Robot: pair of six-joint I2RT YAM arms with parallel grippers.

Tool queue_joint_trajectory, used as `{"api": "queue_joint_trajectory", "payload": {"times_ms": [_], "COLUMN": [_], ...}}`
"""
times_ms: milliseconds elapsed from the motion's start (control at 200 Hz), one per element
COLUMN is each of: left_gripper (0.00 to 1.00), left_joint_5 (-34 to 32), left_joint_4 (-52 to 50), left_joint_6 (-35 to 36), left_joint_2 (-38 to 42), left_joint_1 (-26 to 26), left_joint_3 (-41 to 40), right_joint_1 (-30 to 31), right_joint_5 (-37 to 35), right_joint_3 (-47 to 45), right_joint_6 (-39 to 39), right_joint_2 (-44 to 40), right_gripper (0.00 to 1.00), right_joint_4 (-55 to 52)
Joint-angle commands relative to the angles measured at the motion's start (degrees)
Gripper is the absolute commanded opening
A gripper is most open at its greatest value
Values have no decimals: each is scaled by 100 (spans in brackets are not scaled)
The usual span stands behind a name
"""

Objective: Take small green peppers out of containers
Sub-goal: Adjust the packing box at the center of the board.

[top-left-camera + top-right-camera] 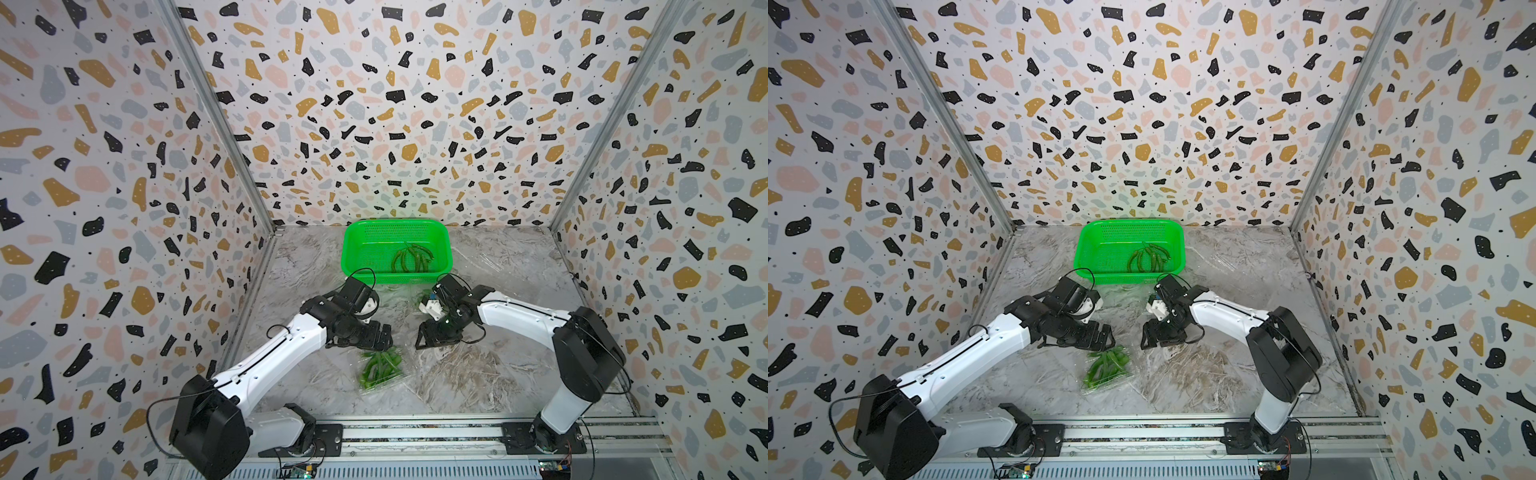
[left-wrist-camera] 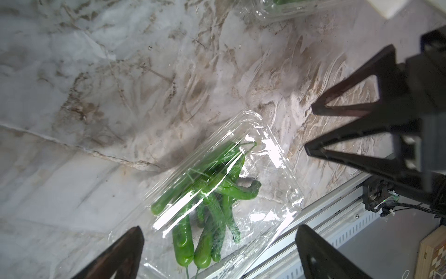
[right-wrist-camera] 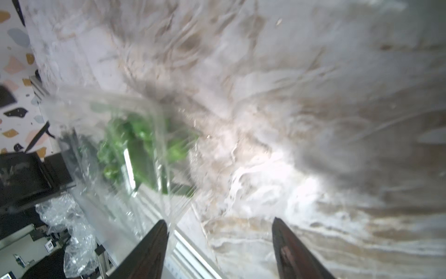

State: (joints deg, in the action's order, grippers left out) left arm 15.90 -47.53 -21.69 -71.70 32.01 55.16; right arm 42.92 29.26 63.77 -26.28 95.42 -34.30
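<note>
A clear container (image 1: 380, 370) (image 1: 1104, 368) full of small green peppers (image 2: 205, 193) lies on the marble table, near the front. My left gripper (image 1: 384, 338) (image 2: 219, 228) hovers just over its far end, jaws wide open around the pack and touching nothing. Just right of the pack, my right gripper (image 1: 434, 343) (image 3: 218, 221) is open and empty; the clear rim of the pack (image 3: 135, 145) lies beside one finger (image 3: 154, 241). A second container (image 1: 422, 297) (image 2: 284, 9) with peppers peeks from under the right wrist. Several loose peppers (image 1: 411, 259) (image 1: 1148, 259) lie in the basket.
The bright green perforated basket (image 1: 357, 257) (image 1: 1090, 253) stands at the back centre against the wall. Crinkled clear plastic (image 1: 492, 259) glints on the table to its right. Patterned walls close three sides, and a metal rail (image 1: 415, 432) runs along the front edge.
</note>
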Motion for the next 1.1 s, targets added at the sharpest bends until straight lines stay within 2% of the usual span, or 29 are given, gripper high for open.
{"api": "queue_joint_trajectory", "payload": {"times_ms": [0, 170, 310, 516, 801, 946, 1091], "left_gripper": [99, 99, 99, 99, 99, 99, 99], "left_joint_5": [-70, 25, 57, 180, 359, 237, 11], "left_joint_4": [-169, 9, 288, 406, 413, 256, 16], "left_joint_6": [100, 149, 243, 295, 110, 48, 95], "left_joint_2": [-70, -296, -482, -572, -229, 6, 42], "left_joint_1": [25, 25, 24, 25, 24, 25, 25], "left_joint_3": [239, 238, 49, -113, -429, -490, -334], "right_joint_1": [513, 1247, 1382, 1040, 463, 338, 214], "right_joint_5": [-258, -396, -425, -305, -272, -228, 39], "right_joint_3": [-334, -1012, -1290, -896, -44, -169, -958], "right_joint_6": [-280, -1044, -1259, -1003, -402, -507, -1140], "right_joint_2": [-634, -1117, -1001, -396, 393, 41, -823], "right_gripper": [70, 70, 70, 69, 69, 69, 65], "right_joint_4": [-323, 94, 460, 836, 576, 537, 1067]}}
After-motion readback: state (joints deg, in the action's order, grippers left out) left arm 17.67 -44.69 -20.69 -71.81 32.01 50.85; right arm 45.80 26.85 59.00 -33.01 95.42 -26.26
